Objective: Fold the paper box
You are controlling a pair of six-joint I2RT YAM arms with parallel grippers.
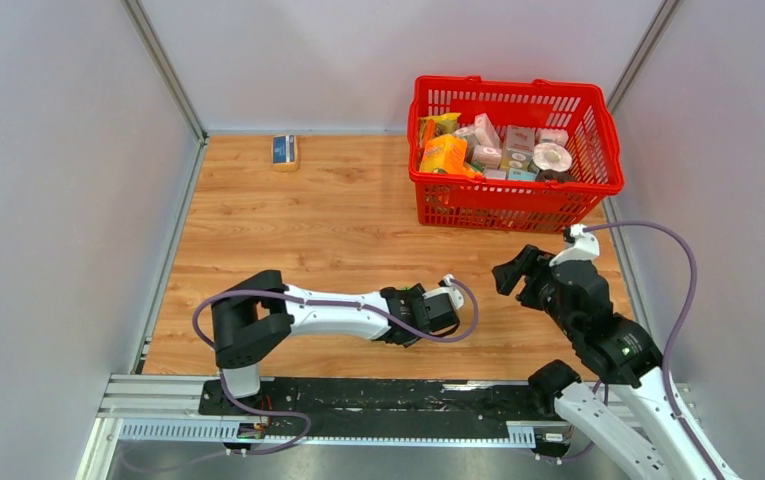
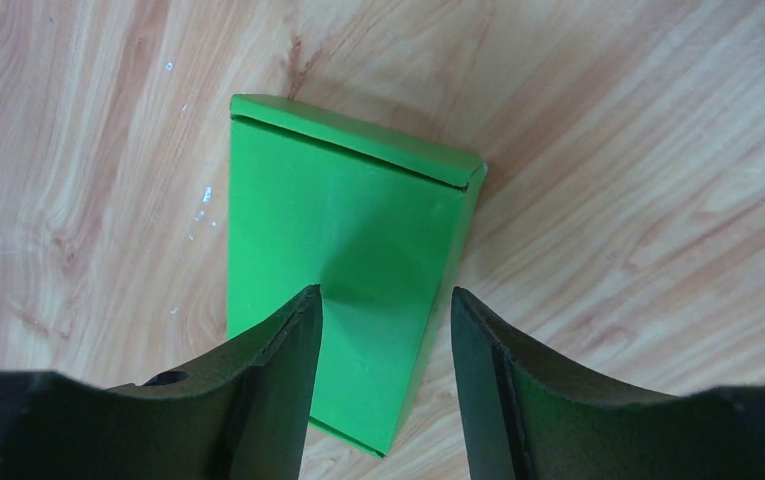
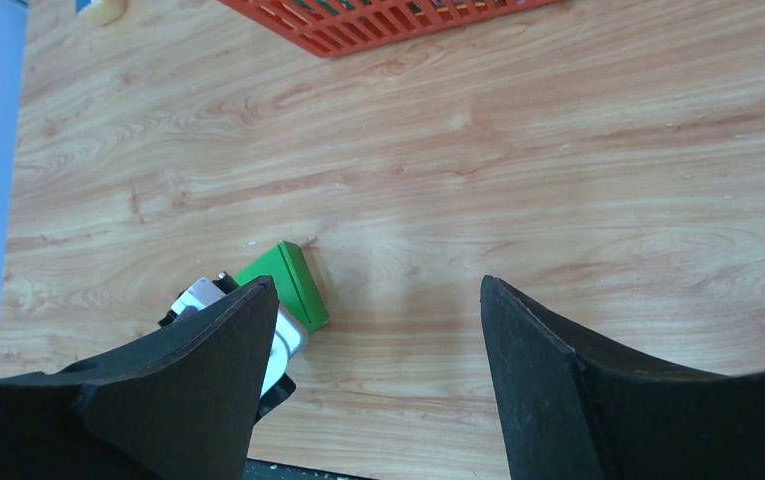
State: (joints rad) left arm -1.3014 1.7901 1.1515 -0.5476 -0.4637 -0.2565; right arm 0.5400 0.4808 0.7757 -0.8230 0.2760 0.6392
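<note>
Under both arms, a light wood-grain tabletop (image 1: 338, 230) is stretching back to plain grey walls (image 1: 398, 60) that are closing it in on three sides. One bright green thin cardboard box (image 2: 358, 230) is lying flat on the wood, about mid-width and toward the near edge, with a narrow flap folded along one end. In the overhead view it is hiding beneath the left gripper (image 2: 383, 292). That gripper's two black fingers are standing apart above the green face, clamping nothing; whether they are touching the card I cannot tell. The right gripper (image 3: 376, 283) is hanging raised off to the right, well apart from the box, its fingers spread wide with only bare wood between them. One red plastic lattice basket (image 1: 518, 210) is sitting at the far right corner, holding a jumble of orange, pink and white packages (image 1: 498, 150) too crowded to count. One small blue-and-tan box (image 1: 284, 150) is resting by the back wall at far left.
</note>
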